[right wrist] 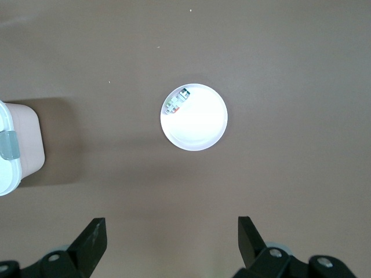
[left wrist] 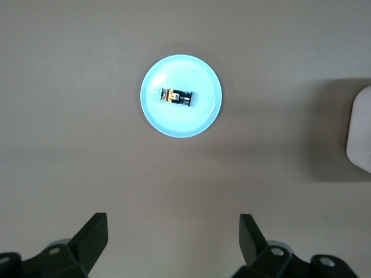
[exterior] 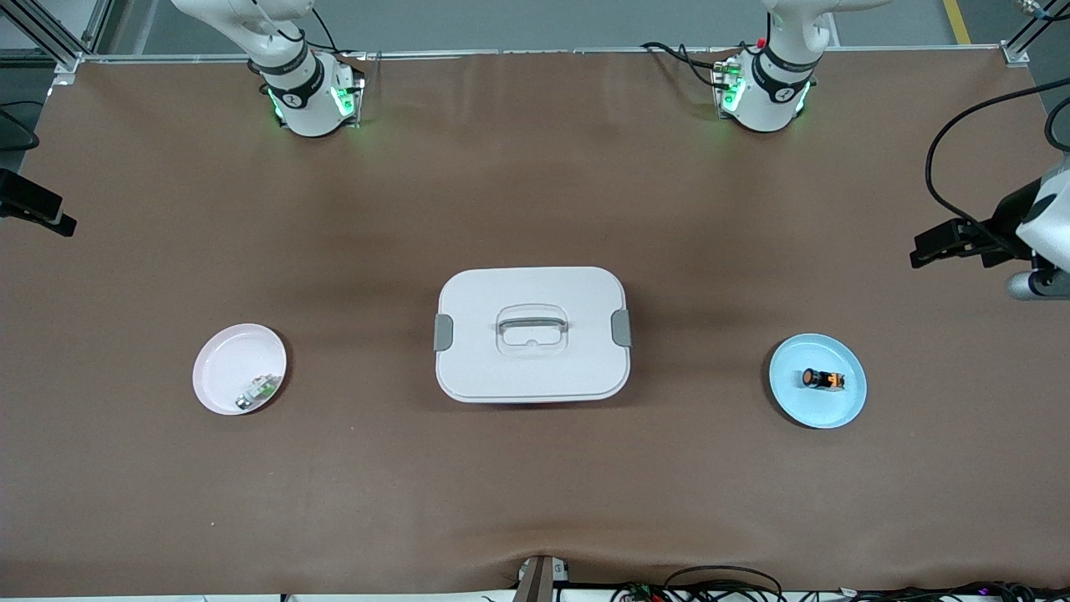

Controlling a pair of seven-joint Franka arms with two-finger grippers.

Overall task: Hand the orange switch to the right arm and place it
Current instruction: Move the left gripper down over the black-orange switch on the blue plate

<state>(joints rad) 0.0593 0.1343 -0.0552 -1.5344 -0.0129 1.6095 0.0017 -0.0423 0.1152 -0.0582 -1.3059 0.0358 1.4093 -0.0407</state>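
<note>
So the tiny black cylindrical push-button with the round orange face (exterior: 821,380) is lying on its side in the small round light-blue plate (exterior: 846,405), toward the left arm's end of the brown-covered counter (exterior: 535,192). Nothing is touching it. The orange face points toward the middle of the counter, as far as I can tell from the front view.

The left hand (left wrist: 173,238) is up in the air over bare counter, with the blue plate in its camera's sight. Its two dark fingers (left wrist: 93,234) stand wide apart with nothing between them. In the front view only a bit of that arm shows at the edge of the frame, so the wrist view is the better one here.

The right hand (right wrist: 172,240) is the same story: hanging over bare counter at the right arm's end, fingers spread wide, empty. It looks down on the small round pale-pink plate (exterior: 221,364), which has a small green-white-silver part (exterior: 257,391) sitting at its rim, on the edge nearer the front camera.

Between the two plates, mid-counter, sits a white rounded-rectangle plastic box with a lid (exterior: 532,333), grey latches on both ends and a grey carry handle on top. The lid is on. Both plates are well apart from the box.
</note>
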